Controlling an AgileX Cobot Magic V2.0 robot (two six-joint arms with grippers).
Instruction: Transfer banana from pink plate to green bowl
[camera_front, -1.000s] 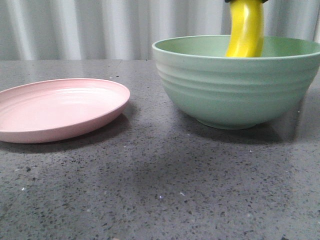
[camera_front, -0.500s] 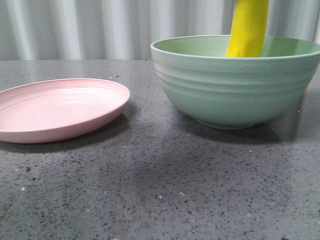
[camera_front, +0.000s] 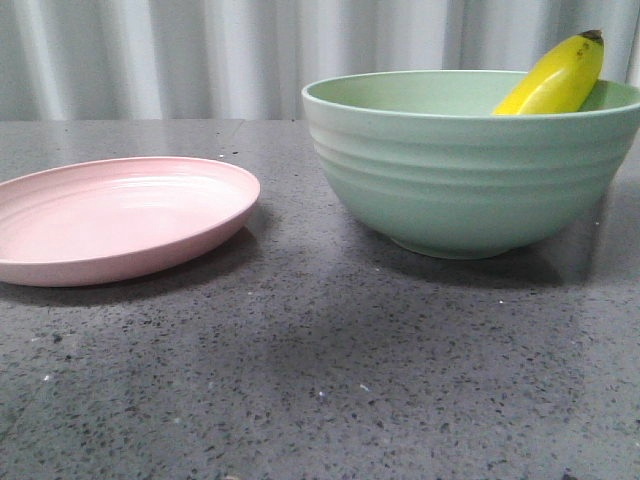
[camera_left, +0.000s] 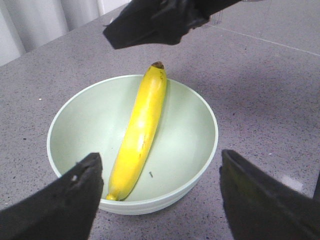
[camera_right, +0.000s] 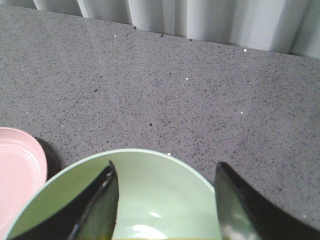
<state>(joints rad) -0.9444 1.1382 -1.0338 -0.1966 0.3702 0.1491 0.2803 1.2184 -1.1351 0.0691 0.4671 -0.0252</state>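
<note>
The banana (camera_front: 555, 80) lies free in the green bowl (camera_front: 460, 170), its dark tip poking over the bowl's right rim. In the left wrist view the banana (camera_left: 140, 132) stretches across the bowl's (camera_left: 187, 135) inside, touched by no finger. My left gripper (camera_left: 160, 200) is open and empty, apart from the bowl on its near side. My right gripper (camera_right: 167, 200) is open and empty above the bowl (camera_right: 160, 180); it also shows as a dark shape in the left wrist view (camera_left: 155, 22). The pink plate (camera_front: 120, 215) sits bare to the left of the bowl.
A grey speckled tabletop (camera_front: 320, 380) carries the plate and bowl. A white pleated curtain (camera_front: 200, 55) runs along the back edge. The plate's edge also shows in the right wrist view (camera_right: 17, 165).
The banana hung upright over the bowl, held from above. Now it is let go and leans on the bowl's right rim. The gripper has left the front view.
</note>
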